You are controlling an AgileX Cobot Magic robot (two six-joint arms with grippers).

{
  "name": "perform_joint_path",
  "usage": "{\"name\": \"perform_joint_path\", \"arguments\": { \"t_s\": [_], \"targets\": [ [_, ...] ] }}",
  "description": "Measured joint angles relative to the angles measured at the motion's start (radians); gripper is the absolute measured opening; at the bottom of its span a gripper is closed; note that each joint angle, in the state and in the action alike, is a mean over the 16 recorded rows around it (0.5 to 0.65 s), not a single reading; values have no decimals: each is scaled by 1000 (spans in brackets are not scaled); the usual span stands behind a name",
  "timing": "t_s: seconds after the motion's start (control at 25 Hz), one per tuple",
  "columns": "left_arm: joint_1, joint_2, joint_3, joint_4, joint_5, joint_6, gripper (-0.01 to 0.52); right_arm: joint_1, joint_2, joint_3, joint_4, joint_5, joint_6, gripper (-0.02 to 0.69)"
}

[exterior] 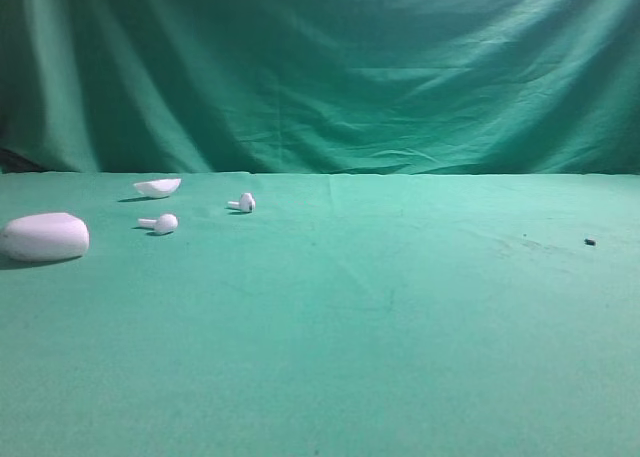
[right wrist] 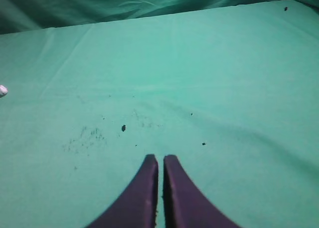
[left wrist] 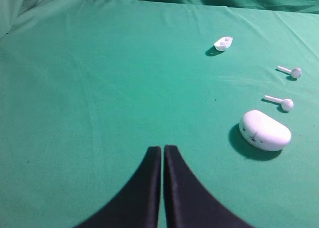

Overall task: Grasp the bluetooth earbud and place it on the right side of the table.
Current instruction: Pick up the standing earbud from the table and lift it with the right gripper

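On table left: tiny white bluetooth earbud, stubby stem; both grippers closed, empty.

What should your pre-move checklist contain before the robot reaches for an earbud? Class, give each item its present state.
1. Earbuds visible: ok, near earbud and far earbud lie apart on the table.
2. Which earbud is meant: cannot tell.
3. Right gripper ready to grasp: not ok, jaws shut.
4. Left gripper: shut, holding nothing.
5. Case and shell away from the earbuds: ok.
6. Right side free of white parts: ok, only a dark speck.
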Motion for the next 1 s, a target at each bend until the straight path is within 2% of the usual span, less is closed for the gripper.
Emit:
{"name": "perform_joint_path", "arguments": {
  "t_s": [0.72, 1.0],
  "targets": [
    [0, 0, 0, 0, 0, 0, 0, 0, 0, 0, -2, -4, 0, 0],
    [0, 0, 0, 0, 0, 0, 0, 0, 0, 1, -5, -117, 1, 0]
  ]
}}
